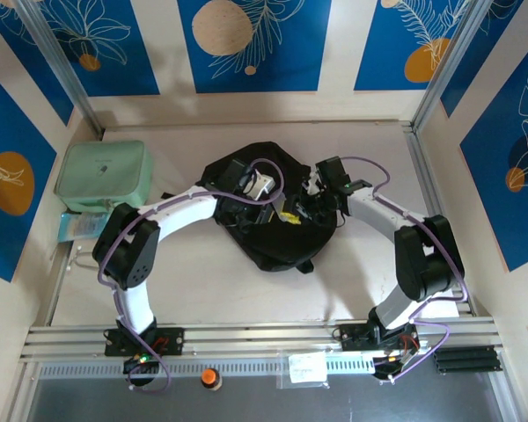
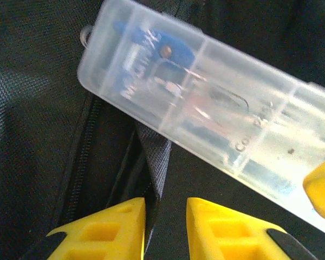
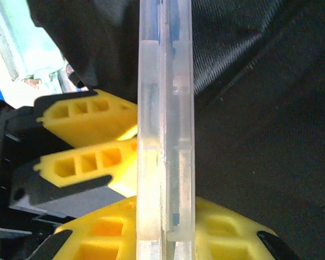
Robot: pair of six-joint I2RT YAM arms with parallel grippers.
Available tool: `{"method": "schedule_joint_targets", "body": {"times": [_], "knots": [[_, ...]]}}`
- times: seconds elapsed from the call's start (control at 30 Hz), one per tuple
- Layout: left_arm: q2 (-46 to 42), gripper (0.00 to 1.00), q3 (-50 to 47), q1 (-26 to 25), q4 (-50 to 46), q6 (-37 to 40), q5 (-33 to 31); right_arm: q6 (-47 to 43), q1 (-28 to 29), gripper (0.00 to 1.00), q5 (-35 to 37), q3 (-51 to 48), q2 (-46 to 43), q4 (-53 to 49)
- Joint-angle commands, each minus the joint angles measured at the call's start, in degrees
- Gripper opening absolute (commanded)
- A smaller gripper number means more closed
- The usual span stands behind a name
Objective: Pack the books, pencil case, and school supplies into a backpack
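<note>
Right tool (image 3: 165, 214) pinches the stiff, slick clear plastic case (image 3: 165, 108) flatwise; left tool (image 2: 165, 216) at soft black backpack (image 2: 32, 108), grip unclear.

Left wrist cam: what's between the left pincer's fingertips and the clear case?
Left wrist view: only black backpack fabric. A flap edge runs from the left pincer up under the clear case.

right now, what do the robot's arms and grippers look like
The left arm and right arm have white curved links, bulky black joints and looping purple cables. The left gripper and right gripper have blocky yellow fingers with hollow cells, on black mounts.
</note>
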Motion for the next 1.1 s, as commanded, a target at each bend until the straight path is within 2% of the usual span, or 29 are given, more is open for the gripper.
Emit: {"method": "schedule_joint_targets", "body": {"times": [0.0,0.27,0.4,0.53,0.67,0.8,0.97,1.07], "knots": [[-1.2,0.26,-0.7,-0.7,0.7,0.2,-1.0,3.9,0.0,0.06,-2.6,-4.3,-2.3,-2.1],[-2.0,0.30,0.2,-0.6,0.7,-1.9,-4.7,7.4,-1.0,0.06,-3.6,-11.6,-1.0,6.7],[-3.9,0.34,0.9,-0.6,-0.1,-2.5,-6.6,9.0,-1.9,0.06,-4.6,-12.0,1.6,9.0],[-4.2,0.41,1.6,-0.4,-1.4,-3.7,-12.1,9.3,-2.2,0.05,-4.8,-11.9,1.3,8.7],[-0.7,0.46,6.2,0.1,-7.1,-8.7,-19.6,7.0,-2.3,0.05,-4.7,-11.9,-1.5,6.6],[3.2,0.54,11.1,0.7,-10.6,-12.5,-23.7,5.0,-2.3,0.05,-5.4,-12.0,-3.0,4.5],[9.4,0.56,18.8,0.7,-15.7,-12.6,-24.5,4.7,-2.2,0.05,-6.1,-12.9,-3.5,4.3],[12.8,0.50,22.5,0.7,-18.2,-12.9,-23.5,4.7,-2.2,0.05,-5.9,-13.2,-3.4,4.3]]}}
